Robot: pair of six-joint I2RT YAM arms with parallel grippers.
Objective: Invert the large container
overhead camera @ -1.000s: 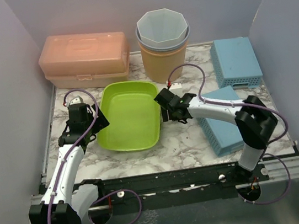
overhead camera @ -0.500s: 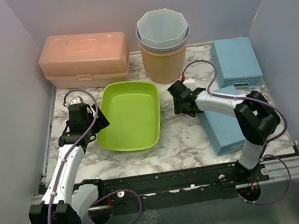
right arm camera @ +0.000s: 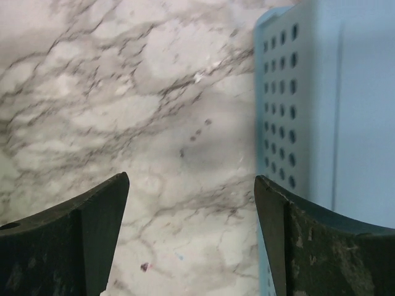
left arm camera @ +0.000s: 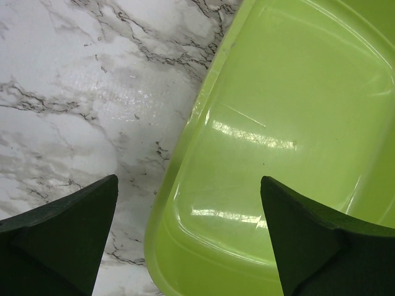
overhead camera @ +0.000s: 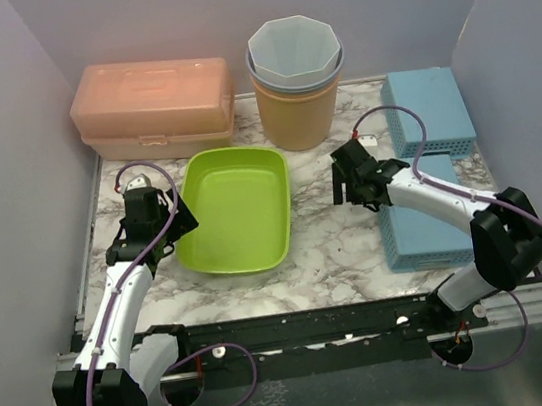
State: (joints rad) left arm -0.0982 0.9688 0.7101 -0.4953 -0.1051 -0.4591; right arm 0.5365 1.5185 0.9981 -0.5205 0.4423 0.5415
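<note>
Marble table [overhead camera: 328, 245]. Left gripper [left arm camera: 185, 185] is spread wide, one finger over marble and one over the tub, straddling its left rim; contact unclear. Lime-green large container [overhead camera: 231, 208] sits centre-left, open side up. Right gripper [right arm camera: 191, 185] is spread wide over bare marble, apart from the container, just beside a blue perforated basket [right arm camera: 296, 105].

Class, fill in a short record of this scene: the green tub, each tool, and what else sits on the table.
green tub: upright, opening facing up, on the marble table, not yet turned over
left tool: open, jaws either side of the tub's left rim; contact unclear
right tool: open, empty, over bare marble beside a blue basket
back of table: orange lidded box, stacked bins, second blue basket
</note>
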